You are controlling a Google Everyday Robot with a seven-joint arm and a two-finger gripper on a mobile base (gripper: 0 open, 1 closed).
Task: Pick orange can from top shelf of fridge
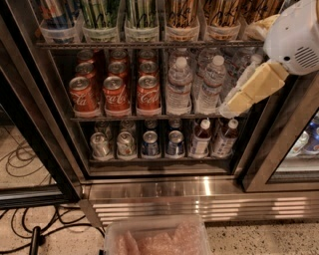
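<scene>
The gripper hangs at the right, in front of the water bottles; it is open. The orange can stands above it, slightly to the left, in a clear tray on the top shelf of the fridge.

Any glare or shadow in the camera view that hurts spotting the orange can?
Camera view: main glare is a bright streak on the steel base of the fridge, far below the top shelf; the orange can is evenly lit but cropped by the top edge; floor cables at left sit in shadow; the gripper, at right before the water bottles, is brightly lit.
</scene>
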